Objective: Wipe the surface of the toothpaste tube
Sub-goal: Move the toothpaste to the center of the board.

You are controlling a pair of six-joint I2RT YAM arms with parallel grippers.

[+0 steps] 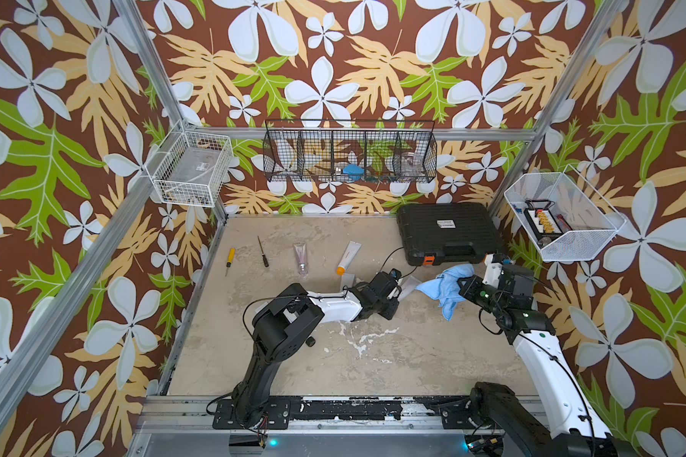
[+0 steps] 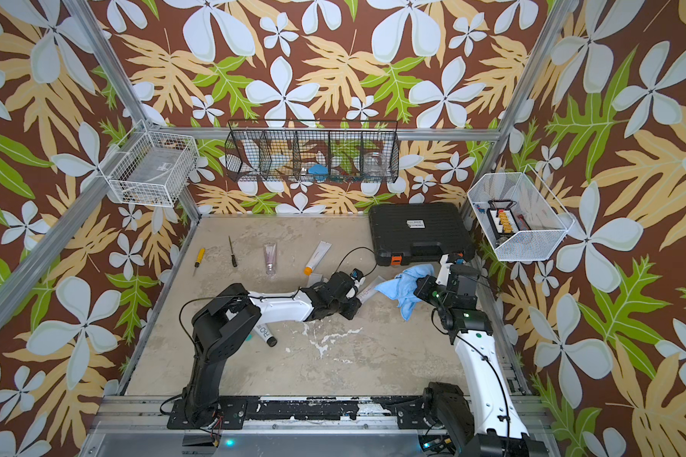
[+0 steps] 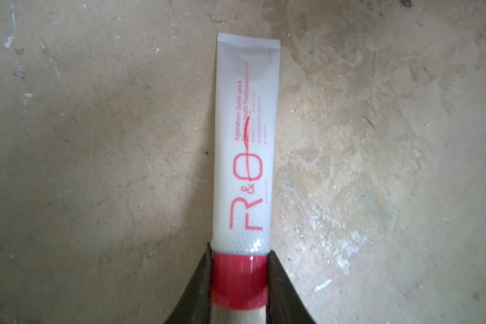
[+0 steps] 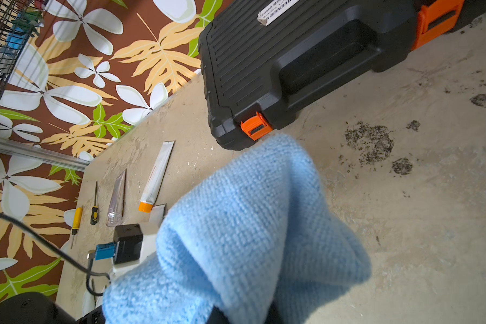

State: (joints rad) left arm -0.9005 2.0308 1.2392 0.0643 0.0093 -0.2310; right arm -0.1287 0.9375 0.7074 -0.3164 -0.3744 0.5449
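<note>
Red cap (image 3: pixel 236 289) of toothpaste tube (image 3: pixel 242 140) clamped tight in left gripper (image 3: pixel 239 266), likely anchoring it for wiping. Sitting mid-bench (image 1: pixel 333 356) toward the right edge, long axis cap-to-crimp, flat tail aimed at blue cloth (image 1: pixel 446 285), bunched in closed right gripper (image 1: pixel 463 285), poised by that tail.

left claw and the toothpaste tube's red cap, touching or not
Touching: the left wrist view shows the fingers of the left claw pressing both sides of the red cap.
</note>
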